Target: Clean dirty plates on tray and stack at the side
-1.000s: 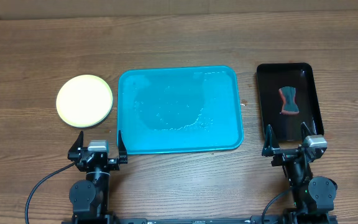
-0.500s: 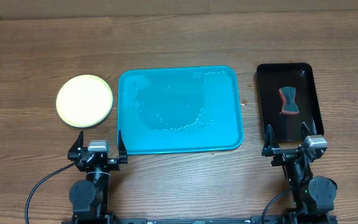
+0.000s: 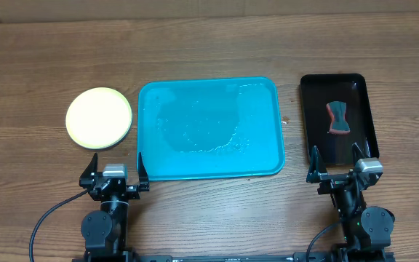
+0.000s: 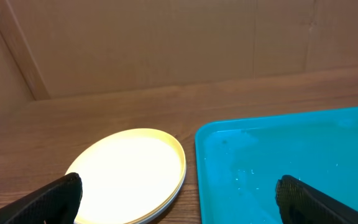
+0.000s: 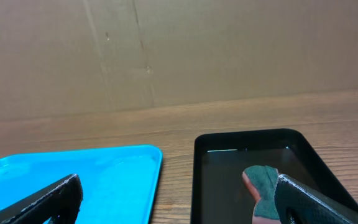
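Left side of the tabletop: the plates sit in one stack on the bare wood, toward the left edge and about midway front to back. Top plate is pale yellow-green. Left wrist view shows more than one rim at the stack's edge; exact count can't be told. The stack is just beside the tray's left edge, with a narrow strip of wood between them and no contact.

Left pincer: released, fingers spread wide, holding nothing. It's at the near edge, pointing at the gap between the stack and the tray. One fingertip lines up with the stack, the other with the tray's near-left corner.

Centre: the tray, turquoise, long side parallel to the near edge. No plates on it, just a wet film and droplets across the middle.

Right of that: black tray, narrow, long side running front to back, near the right edge and apart from the turquoise one. A sponge with a dark green face and red edge lies flat inside, roughly mid-length.

Right pincer: released, fingers wide, empty. It's at the near edge, in line with the black tray's near end.
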